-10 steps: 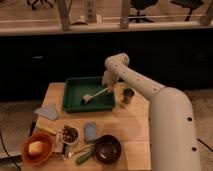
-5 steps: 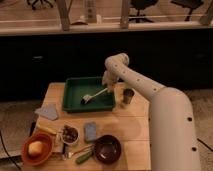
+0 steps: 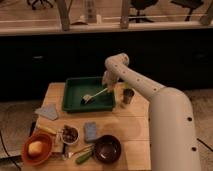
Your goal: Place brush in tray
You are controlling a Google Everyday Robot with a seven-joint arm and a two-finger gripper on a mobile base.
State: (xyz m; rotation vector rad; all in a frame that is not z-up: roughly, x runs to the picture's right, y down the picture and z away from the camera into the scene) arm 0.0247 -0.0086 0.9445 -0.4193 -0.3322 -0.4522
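The green tray [image 3: 75, 102] lies at the back of the wooden table. The brush [image 3: 97, 93] is over the tray's right half, its dark head [image 3: 86, 99] low in the tray and its white handle slanting up to the right. My gripper [image 3: 108, 86] is at the tray's right rim, right at the handle's upper end. I cannot tell whether it still grips the handle.
A metal cup [image 3: 128, 96] stands just right of the tray. Nearer the front are a grey cloth [image 3: 49, 111], an orange bowl [image 3: 36, 148], a small bowl of nuts [image 3: 69, 134], a blue sponge [image 3: 90, 131], a maroon bowl [image 3: 107, 148] and a green-handled utensil [image 3: 84, 157].
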